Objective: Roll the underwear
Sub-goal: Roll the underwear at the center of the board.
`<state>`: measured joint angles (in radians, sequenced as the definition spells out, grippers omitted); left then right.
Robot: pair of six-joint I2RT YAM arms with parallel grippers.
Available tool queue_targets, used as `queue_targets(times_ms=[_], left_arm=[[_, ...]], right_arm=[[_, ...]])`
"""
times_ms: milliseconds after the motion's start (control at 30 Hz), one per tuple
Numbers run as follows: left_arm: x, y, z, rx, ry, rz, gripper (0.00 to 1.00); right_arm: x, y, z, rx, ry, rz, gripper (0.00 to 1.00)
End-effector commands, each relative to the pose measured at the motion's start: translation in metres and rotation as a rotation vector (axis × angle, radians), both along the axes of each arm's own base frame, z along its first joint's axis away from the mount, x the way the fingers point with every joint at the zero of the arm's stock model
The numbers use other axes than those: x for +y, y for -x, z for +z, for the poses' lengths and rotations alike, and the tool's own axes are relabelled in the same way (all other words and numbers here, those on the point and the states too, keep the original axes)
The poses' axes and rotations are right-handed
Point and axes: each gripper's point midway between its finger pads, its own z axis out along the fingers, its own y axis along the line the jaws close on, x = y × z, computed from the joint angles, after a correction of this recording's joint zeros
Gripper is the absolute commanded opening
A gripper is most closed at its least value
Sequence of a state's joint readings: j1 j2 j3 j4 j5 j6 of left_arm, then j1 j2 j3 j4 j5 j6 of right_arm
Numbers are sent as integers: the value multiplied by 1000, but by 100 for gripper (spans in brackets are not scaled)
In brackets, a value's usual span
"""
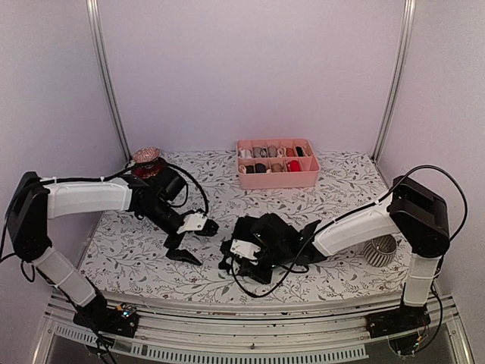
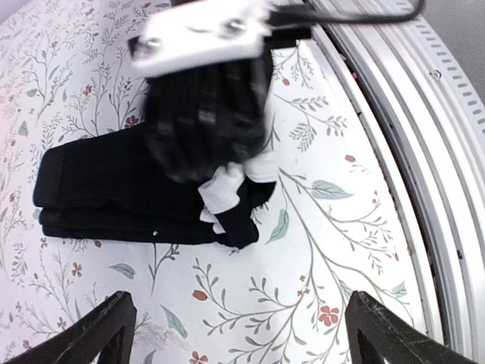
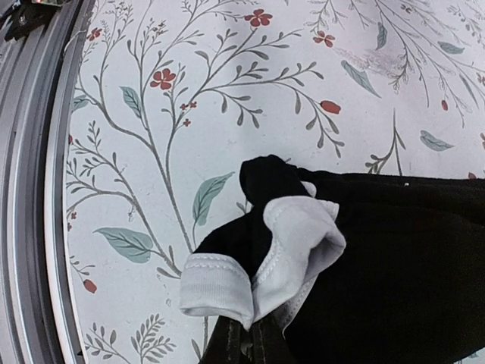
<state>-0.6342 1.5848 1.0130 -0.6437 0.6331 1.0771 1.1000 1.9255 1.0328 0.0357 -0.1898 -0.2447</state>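
Currently my right gripper [image 3: 244, 347] is pinching the underwear [image 3: 394, 258] at its pale fold. My left gripper [image 2: 242, 334] is hanging wide open.

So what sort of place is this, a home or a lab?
Likely a lab booth: two white-and-black robot arms mounted on a metal rail, plain white walls around a floral-patterned table, and a pink plastic divided tray.

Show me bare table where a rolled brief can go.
Bare table lies between the pink tray and the right arm, and at the near left corner beside the left gripper. The middle front is crowded: the right gripper is shut on the underwear there.
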Motion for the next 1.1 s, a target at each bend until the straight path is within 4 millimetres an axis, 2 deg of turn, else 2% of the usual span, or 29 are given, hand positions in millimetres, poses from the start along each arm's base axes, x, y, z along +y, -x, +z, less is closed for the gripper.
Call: queue_targets(times_ms=[0, 167, 400, 567, 733, 900, 1067], left_arm=[[-4, -10, 2, -273, 102, 4, 99], [-7, 1, 3, -547, 173, -34, 96], [-23, 13, -10, -694, 149, -91, 82], [-39, 20, -25, -745, 120, -147, 71], [-54, 33, -39, -764, 96, -215, 65], [-64, 41, -52, -791, 70, -266, 65], [-71, 41, -58, -779, 43, -284, 64]], right_arm=[[3, 16, 16, 239, -71, -3, 2], [-1, 10, 8, 433, -76, -89, 3], [-10, -2, 6, 675, -104, -189, 2], [-14, -9, 4, 706, -99, -236, 2], [-16, -12, -1, 731, -94, -260, 2], [-16, -15, -4, 737, -81, -273, 3], [-17, -17, -6, 730, -73, -282, 3]])
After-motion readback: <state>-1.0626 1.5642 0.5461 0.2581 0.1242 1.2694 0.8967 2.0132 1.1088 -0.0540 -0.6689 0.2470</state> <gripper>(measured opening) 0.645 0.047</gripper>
